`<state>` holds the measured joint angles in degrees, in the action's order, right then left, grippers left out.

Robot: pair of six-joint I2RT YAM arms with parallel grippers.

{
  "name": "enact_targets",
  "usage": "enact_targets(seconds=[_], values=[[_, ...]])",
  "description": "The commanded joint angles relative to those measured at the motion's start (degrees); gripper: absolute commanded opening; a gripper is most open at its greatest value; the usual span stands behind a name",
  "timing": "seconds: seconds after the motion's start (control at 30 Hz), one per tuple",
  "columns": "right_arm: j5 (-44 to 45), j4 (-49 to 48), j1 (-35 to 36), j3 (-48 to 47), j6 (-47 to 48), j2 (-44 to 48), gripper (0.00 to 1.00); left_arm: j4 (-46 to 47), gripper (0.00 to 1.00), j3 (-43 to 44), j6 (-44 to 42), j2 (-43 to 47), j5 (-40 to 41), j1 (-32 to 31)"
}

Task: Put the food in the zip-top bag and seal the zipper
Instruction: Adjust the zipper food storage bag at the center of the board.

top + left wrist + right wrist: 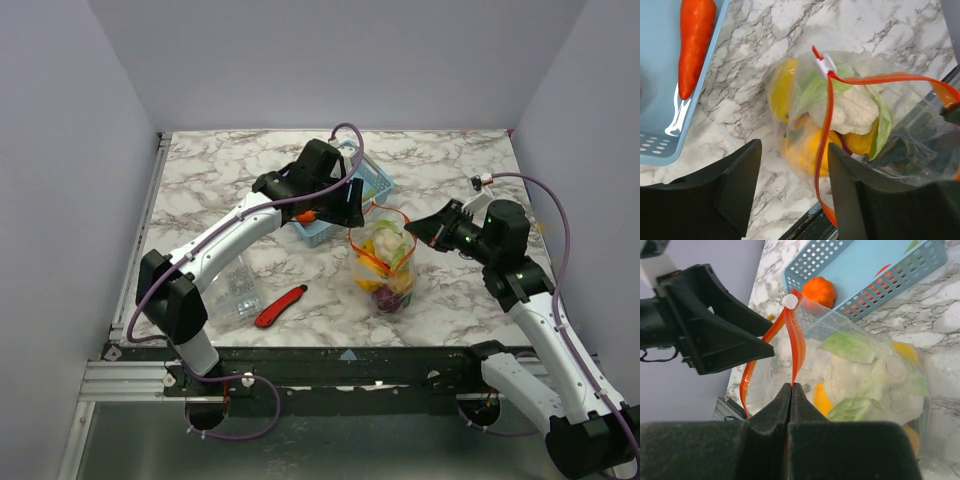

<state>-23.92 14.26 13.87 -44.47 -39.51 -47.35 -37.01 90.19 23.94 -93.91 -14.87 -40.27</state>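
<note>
We see the zip-top bag (392,292) standing upright on the counter (230,170), just beside the blue basket (377,181) on its near side, clear and bulging. The food (385,245) is piled inside: a white cauliflower (850,107) with green leaves on top, then yellow pieces (782,90) and a purple piece (370,285) lower down. An orange carrot (695,40) lies in the basket. The zipper (824,135) is orange-red, and its two strips part from a white slider (826,64), so the mouth is open.
</note>
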Motion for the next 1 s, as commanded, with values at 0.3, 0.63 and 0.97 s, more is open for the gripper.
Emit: enact_targets(seconds=[0.3, 0.63, 0.97], values=[[-8.0, -7.8, 0.3, 1.5, -4.0, -0.7, 0.00, 6.3, 0.00, 4.0, 1.1, -4.9, -18.4, 2.5], [-5.7, -17.9, 12.3, 0.9, -7.4, -9.3, 0.03, 11.7, 0.00, 5.0, 5.1, -9.0, -36.4, 4.4], [-5.1, -23.7, 13.0, 3.9, -7.7, -14.9, 0.01, 14.8, 0.18, -3.4, 5.5, -6.4, -39.5, 5.6]])
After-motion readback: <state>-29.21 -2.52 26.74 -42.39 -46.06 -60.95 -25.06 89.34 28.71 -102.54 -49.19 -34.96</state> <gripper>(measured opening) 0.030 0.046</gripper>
